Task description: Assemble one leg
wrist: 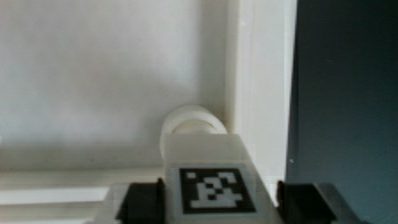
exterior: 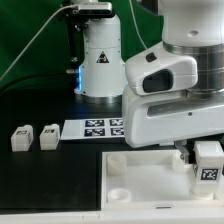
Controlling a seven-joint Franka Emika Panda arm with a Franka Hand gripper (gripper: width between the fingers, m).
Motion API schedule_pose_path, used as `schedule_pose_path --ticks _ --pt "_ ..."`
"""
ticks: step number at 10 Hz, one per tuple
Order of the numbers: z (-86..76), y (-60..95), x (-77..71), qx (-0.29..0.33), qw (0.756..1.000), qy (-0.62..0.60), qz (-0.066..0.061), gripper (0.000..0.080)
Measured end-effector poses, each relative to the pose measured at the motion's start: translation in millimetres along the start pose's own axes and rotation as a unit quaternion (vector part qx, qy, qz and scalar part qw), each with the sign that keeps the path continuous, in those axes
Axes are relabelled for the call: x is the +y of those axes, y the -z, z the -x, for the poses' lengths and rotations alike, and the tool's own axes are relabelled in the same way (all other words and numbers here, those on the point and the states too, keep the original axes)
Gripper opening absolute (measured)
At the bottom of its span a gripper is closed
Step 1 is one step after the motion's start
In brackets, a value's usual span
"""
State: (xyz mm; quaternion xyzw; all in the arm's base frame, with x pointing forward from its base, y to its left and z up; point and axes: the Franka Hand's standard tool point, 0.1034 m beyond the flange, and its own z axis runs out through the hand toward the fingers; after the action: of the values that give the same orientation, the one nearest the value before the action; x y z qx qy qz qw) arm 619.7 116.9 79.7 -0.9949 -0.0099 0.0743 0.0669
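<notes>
One small white plastic leg block (wrist: 214, 186), bearing a black-and-white square tag, sits nearest the wrist camera. The gripper (wrist: 217, 204) has its two dark fingers (wrist: 135, 201) closed against the block's sides. The block hangs just over a large flat white square panel (exterior: 140, 172), close to a round corner socket (wrist: 196, 125); whether it touches the panel cannot be told. The panel lies on a matte black table (exterior: 40, 180). Just past the panel's far edge lies the marker board (exterior: 100, 127). Further toward the exterior view's left of the panel stand a second tagged white block (exterior: 47, 135) and a third block (exterior: 20, 139). Behind rises the arm's white base (exterior: 100, 60) against a green backdrop (exterior: 20, 40). The arm's bulky white housing (exterior: 170, 80) hides part of the marker board. The fingertips show at the bottom of the blurred wrist view.
</notes>
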Motion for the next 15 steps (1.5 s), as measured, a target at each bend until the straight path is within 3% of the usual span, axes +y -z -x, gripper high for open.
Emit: schedule_pose_path --ticks 1,2,6,8,9,11,12,13,15 --pt "-1.1 -0.4 0.1 0.005 1.0 -0.007 0.002 0.0303" --pt "-5.0 -1.0 0.8 0.035 0.999 0.024 0.018 0.0299" --pt "-0.1 -2.5 3.2 0.077 0.969 -0.235 -0.022 0.0298" --pt "0.6 -3.7 2.4 0.084 0.926 -0.363 -0.05 0.0298" --pt "1.0 -5.0 -2.9 0.079 0.891 -0.442 -0.065 0.0298" --pt "3.2 -8.0 -12.2 0.065 0.841 -0.53 -0.084 0.0298" --pt "1.9 -9.3 -16.9 0.058 0.798 -0.592 -0.098 0.0297" --pt "1.2 -9.3 -18.0 0.056 0.782 -0.612 -0.104 0.0297" --pt "1.3 -9.6 -18.3 0.057 0.79 -0.602 -0.103 0.0306"
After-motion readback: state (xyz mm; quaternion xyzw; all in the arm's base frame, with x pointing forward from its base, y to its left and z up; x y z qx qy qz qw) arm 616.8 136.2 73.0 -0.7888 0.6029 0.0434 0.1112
